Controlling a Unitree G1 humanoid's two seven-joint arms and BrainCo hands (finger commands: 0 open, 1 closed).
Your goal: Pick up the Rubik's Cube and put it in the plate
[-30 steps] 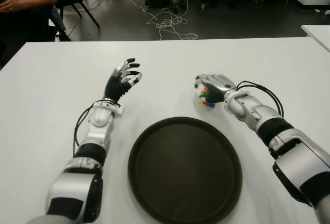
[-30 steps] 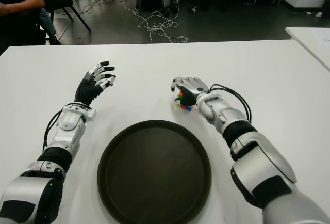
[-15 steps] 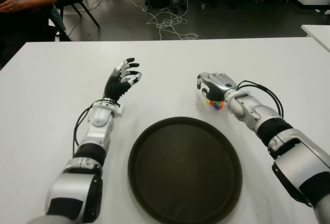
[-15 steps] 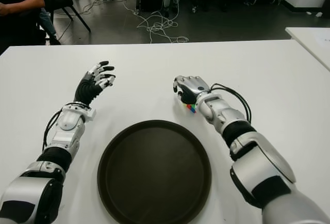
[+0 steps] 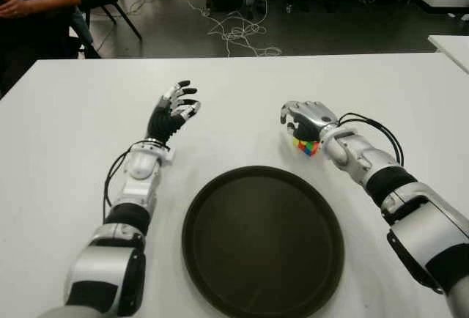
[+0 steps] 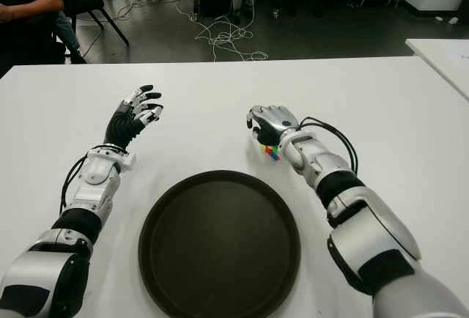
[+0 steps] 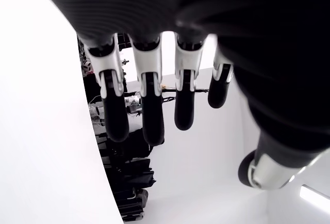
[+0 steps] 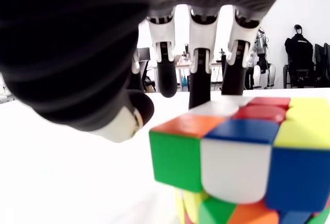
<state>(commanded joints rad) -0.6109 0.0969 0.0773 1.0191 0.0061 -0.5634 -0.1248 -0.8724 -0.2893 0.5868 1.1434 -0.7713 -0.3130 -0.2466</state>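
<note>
The small multicoloured Rubik's Cube (image 5: pixel 308 146) sits on the table under the right hand (image 5: pixel 305 119). The round dark brown plate (image 5: pixel 262 241) lies near, empty.

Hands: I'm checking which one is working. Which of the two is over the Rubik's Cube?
The right hand: its open fingers arch over the Rubik's Cube, just beyond the plate. The left hand is raised, open and empty.

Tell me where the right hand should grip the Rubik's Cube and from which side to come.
Grip the Rubik's Cube across two opposite flat side faces, coming down from above. It sits on the table just beyond the plate, with its top face clear. The right hand hovers over it, fingers spread past its far edge and thumb on the other side, so closing them there would likely pinch it squarely.
</note>
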